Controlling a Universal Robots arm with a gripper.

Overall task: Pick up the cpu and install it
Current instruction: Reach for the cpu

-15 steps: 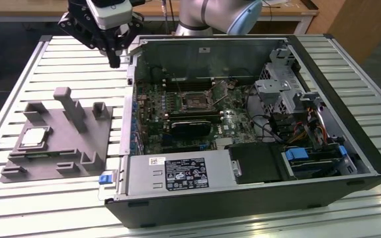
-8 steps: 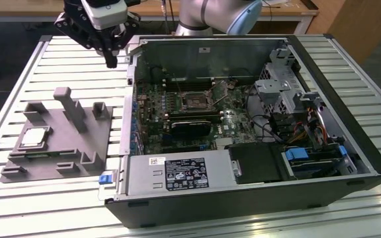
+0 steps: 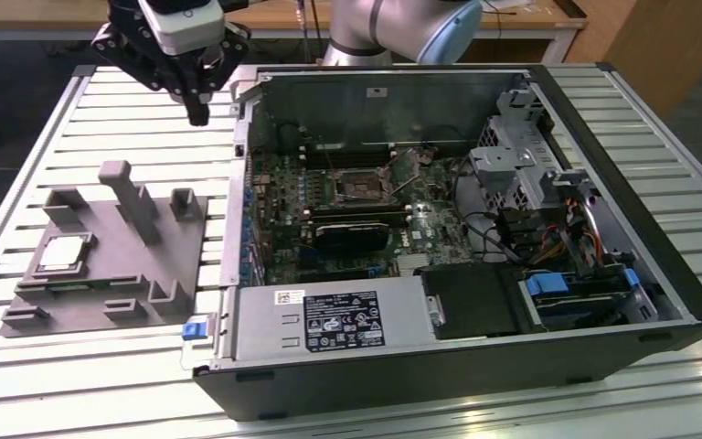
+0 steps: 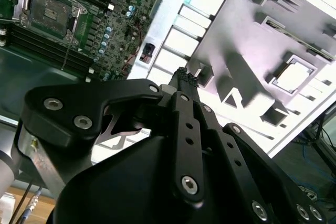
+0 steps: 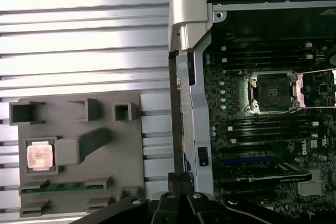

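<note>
Silver-topped and square, the cpu [image 3: 62, 253] lies flat in a shallow recess of a grey fixture block [image 3: 107, 270], which rests on the slatted metal table [image 3: 47, 119] near its edge at the exterior view's left. Just beside that recess, on the side nearer the exterior camera, a thin green circuit strip [image 3: 83, 285] sits in a slot of the same block. Several upright posts rise from the block's far half.

The gripper [image 3: 196, 117] hangs above the table toward its far edge, over the bare slats between the fixture block and the open computer case [image 3: 449, 375] — well apart from the cpu and touching nothing. Its dark fingers are drawn together to a narrow point and hold nothing; both wrist views show the same closed tip [image 4: 182, 74] [image 5: 179, 178] over the slats close to the case's pale metal rim.

The case lies on its side and takes up the table's middle and the exterior view's right. Inside it the green motherboard [image 3: 326, 197] faces up, with the dark square socket [image 3: 361, 187] in its metal frame near the board's far part. In the first wrist view the socket [image 5: 271, 92] shows bare, its frame's cover plate swung aside, and the cpu [image 5: 40, 156] gleams pale in its recess on the block [image 5: 121, 150]. The second wrist view shows the socket [image 4: 48, 10] and the cpu [image 4: 292, 75] on opposite sides of the fingers.
</note>
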